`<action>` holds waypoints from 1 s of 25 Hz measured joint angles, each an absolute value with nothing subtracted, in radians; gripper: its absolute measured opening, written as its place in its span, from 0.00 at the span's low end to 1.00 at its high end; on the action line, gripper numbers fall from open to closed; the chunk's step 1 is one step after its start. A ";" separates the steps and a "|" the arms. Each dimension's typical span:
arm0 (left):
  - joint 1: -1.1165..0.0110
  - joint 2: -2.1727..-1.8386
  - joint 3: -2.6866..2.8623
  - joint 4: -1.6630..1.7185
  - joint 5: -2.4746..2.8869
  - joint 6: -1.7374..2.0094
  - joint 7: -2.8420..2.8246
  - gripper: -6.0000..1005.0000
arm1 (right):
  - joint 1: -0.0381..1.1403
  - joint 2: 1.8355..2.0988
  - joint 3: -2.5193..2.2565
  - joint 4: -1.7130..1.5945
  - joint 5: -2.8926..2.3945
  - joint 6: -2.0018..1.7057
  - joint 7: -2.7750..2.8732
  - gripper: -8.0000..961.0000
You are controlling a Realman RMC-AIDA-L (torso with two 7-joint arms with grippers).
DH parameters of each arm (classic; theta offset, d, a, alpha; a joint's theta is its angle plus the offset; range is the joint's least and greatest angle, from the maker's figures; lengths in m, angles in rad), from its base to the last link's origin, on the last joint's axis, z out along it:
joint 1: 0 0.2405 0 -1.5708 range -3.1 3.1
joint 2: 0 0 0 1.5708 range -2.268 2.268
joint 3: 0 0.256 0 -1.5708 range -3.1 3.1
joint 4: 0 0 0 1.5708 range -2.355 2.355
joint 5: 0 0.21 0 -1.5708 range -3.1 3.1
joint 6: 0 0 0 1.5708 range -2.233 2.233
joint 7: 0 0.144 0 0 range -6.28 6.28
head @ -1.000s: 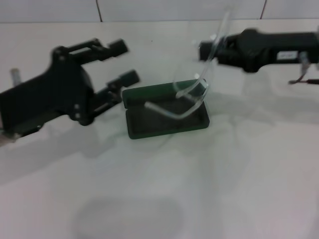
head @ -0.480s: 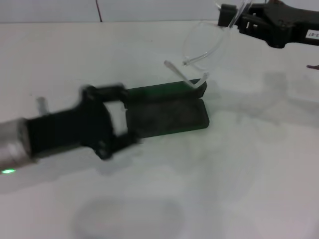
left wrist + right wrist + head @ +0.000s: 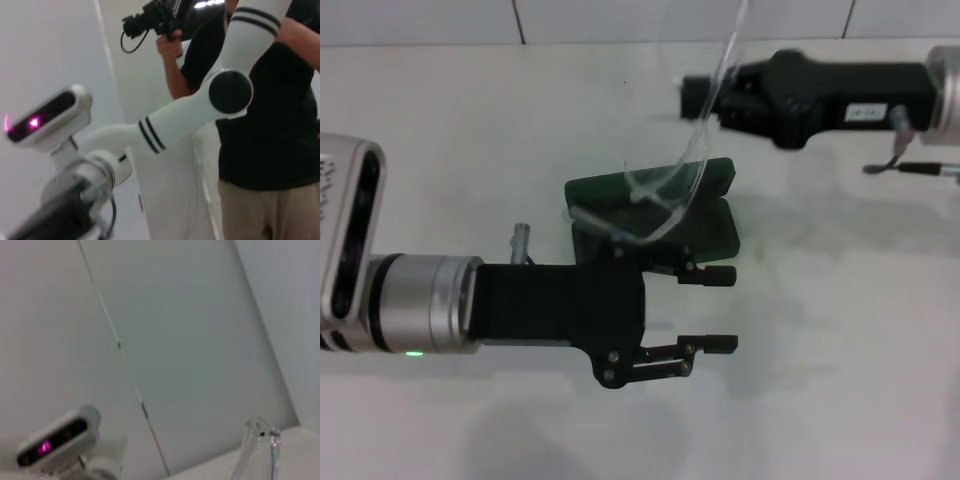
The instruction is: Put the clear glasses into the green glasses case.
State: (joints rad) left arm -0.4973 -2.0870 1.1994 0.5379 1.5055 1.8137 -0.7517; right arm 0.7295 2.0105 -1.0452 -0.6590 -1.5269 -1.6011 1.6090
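Note:
The green glasses case [image 3: 716, 222] lies open in the middle of the white table, its lid [image 3: 605, 187] raised at the back. The clear glasses [image 3: 672, 186] hang tilted over the case, their lower end in the air above it. One thin arm of the glasses rises past my right gripper [image 3: 698, 96], which reaches in from the right and is shut on them. A bit of the clear frame [image 3: 260, 437] shows in the right wrist view. My left gripper [image 3: 718, 309] is open just in front of the case, and its arm hides the case's front left corner.
A thin cable [image 3: 912, 167] hangs from the right arm. The tiled wall runs along the table's far edge. A person [image 3: 270, 125] holding a camera stands beside the robot in the left wrist view.
My left arm has swung forward and right, and its open gripper now sits in front of the case. The right gripper has risen a little and shifted slightly left, keeping the glasses over the case.

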 joint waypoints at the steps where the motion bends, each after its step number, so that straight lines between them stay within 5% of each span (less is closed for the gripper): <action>1: -0.499 -2.086 1.198 0.538 1.501 1.823 -0.752 0.46 | 0.731 2.010 -1.074 -0.659 -1.527 -1.588 1.609 0.13; 25: -0.504 -2.083 1.178 0.544 1.482 1.833 -0.753 0.45 | 0.793 2.014 -1.258 -0.650 -1.696 -1.568 1.648 0.13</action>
